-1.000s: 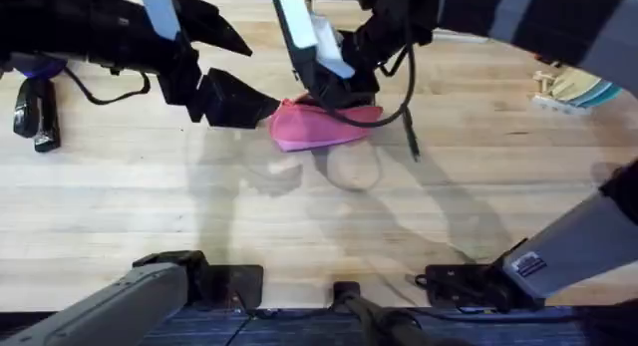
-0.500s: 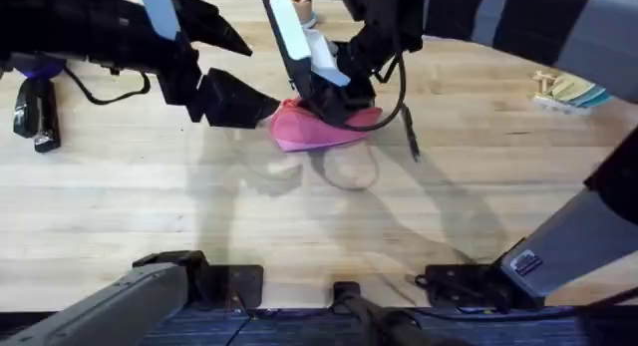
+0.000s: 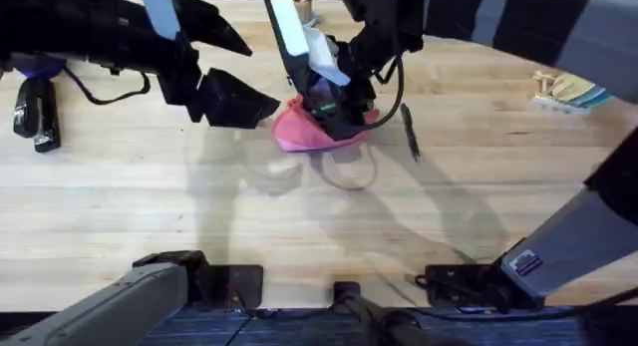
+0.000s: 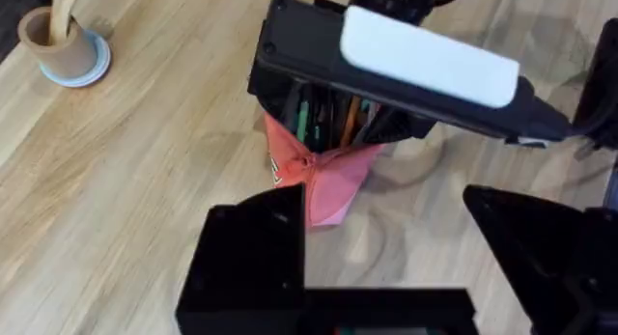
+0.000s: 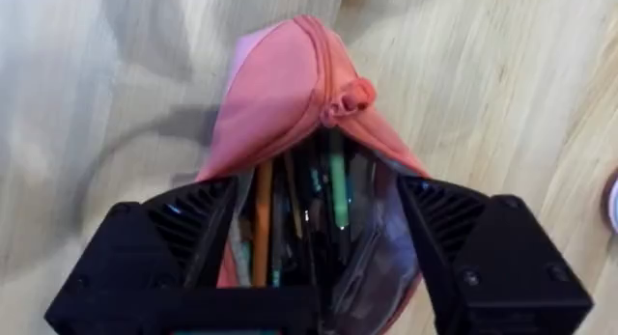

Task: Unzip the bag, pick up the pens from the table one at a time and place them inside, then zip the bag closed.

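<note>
Right jaws [image 5: 311, 240] lowered into bag [image 3: 311, 133] mouth, fingers spread

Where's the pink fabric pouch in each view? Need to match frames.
Overhead: the pink fabric pouch lies upper centre on the table, under the right tool.
Left wrist: centre, pouch end beyond the left tool.
Right wrist: centre, between the tool's fingers, open.
Shared landmark: the pens inside the pouch.

No legible text or labels
</note>
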### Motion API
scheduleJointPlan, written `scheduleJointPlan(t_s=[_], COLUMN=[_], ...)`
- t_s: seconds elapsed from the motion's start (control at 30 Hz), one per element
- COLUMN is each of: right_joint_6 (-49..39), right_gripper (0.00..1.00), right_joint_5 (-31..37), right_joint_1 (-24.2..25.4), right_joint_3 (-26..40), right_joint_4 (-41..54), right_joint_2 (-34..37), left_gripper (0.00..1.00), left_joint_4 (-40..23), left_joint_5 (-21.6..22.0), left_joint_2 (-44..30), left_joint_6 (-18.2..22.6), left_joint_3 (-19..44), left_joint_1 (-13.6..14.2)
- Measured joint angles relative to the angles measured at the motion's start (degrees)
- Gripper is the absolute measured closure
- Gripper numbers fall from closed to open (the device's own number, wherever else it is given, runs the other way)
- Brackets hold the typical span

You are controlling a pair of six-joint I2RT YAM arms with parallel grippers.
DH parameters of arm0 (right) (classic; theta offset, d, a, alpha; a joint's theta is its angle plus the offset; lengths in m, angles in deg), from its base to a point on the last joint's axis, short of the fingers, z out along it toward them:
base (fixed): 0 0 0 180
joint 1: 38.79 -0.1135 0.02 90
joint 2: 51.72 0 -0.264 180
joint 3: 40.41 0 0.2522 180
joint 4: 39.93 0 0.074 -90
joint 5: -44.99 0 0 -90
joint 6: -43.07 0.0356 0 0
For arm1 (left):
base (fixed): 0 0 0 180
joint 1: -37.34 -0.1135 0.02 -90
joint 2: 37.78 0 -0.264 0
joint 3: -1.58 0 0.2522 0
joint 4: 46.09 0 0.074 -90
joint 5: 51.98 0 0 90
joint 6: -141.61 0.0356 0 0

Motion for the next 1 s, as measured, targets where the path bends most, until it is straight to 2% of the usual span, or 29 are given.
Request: scheduleJointPlan(t_s=[0.2,0.53,1.0], right_joint_6=[3.16,6.68,12.84], right_gripper=[0.004,0.004,0.004], right_joint_5=[-0.02,0.12,4.96], right_joint_1=[0.0,0.0,0.33], right_joint_3=[0.0,0.0,0.0], right_joint_4=[1.73,4.39,4.46], right_joint_2=[-2.02,-9.37,-16.55], left_gripper=[0.006,0.008,0.007], left_joint_4=[0.0,0.0,0.0], left_joint_5=[0.17,0.17,0.17], left_joint_2=[0.0,0.0,0.0], left_joint_6=[0.0,0.0,0.0], left_joint_3=[0.0,0.0,0.0], left_joint_1=[0.0,0.0,0.0])
